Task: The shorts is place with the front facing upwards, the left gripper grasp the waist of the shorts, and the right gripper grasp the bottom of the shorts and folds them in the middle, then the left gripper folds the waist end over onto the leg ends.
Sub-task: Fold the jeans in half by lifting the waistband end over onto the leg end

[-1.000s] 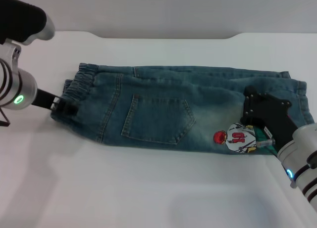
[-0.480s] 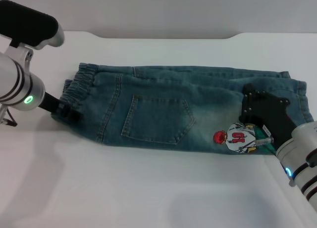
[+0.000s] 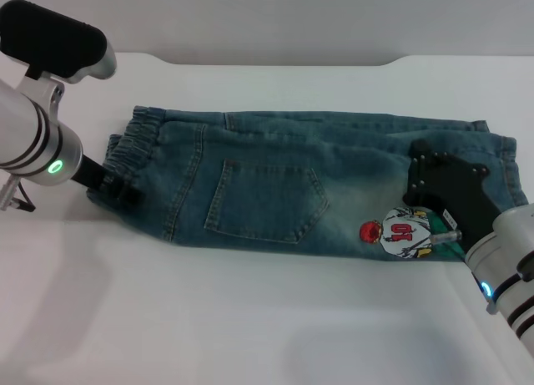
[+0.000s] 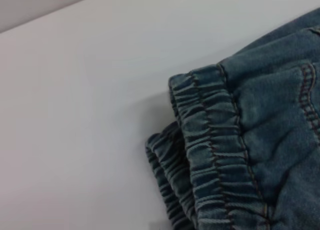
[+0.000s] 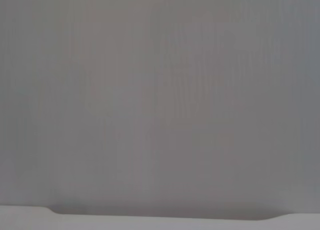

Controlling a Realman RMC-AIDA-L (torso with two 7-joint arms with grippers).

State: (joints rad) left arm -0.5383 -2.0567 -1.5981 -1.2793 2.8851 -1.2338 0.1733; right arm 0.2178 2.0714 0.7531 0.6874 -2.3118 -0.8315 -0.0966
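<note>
L end effector (image 3: 117, 187) at shorts (image 3: 275, 180) waistband

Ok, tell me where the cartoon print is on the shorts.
In the head view the cartoon print sits on the robot's right side of the shorts, near their front edge, just beside the right gripper.

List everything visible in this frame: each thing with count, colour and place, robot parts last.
Shorts: one, blue denim, already folded lengthwise, lying across the table's middle; waistband toward the robot's left, hems toward its right, cartoon print near the hems.
Table: one, white, under everything.
Left gripper: one, black, at the waistband.
Right gripper: one, black, over the hem end beside the print.
</note>
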